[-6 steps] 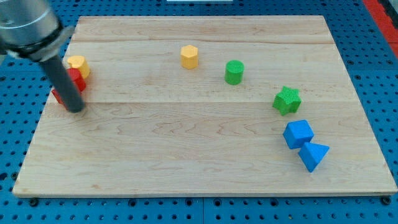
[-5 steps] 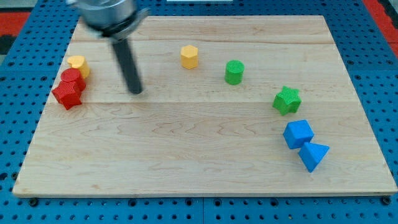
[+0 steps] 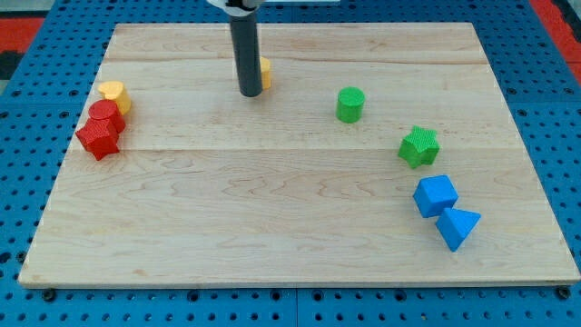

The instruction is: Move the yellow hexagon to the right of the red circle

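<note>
A pale wooden board [image 3: 300, 209] of glued planks lies on a blue pegboard bench [image 3: 27, 182], and every block rests directly on it. At far left sit a yellow block [image 3: 114, 94], a red circle [image 3: 105, 115] touching it on the near side and a red star [image 3: 97, 140] touching that one, while far centre holds the yellow hexagon [image 3: 265, 73], mostly hidden behind the rod, with my tip [image 3: 250, 92] down on the wood just left of it. To the right a green cylinder [image 3: 349, 104] stands apart, a green star [image 3: 418, 146] lies nearer and further right, and nearest of all a blue cube [image 3: 436, 195] touches a blue triangle [image 3: 457, 226]
</note>
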Motion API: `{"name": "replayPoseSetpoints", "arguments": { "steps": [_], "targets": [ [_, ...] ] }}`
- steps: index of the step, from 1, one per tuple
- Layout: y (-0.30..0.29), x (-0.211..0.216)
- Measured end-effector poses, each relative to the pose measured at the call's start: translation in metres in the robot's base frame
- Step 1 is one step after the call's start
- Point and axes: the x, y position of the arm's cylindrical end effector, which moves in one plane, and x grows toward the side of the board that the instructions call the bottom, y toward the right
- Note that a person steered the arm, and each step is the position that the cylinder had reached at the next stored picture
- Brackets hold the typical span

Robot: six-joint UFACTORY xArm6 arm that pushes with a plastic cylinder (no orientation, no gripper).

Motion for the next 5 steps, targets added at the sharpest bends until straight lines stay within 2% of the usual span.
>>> {"name": "replayPoseSetpoints", "arguments": {
  "steps": [1, 2, 3, 4, 5],
  "targets": [
    [0.040, -0.012],
    [0.022, -0.053],
    [0.007, -0.073],
    [-0.056, -0.048],
    [-0.090, -0.023]
  ]
}}
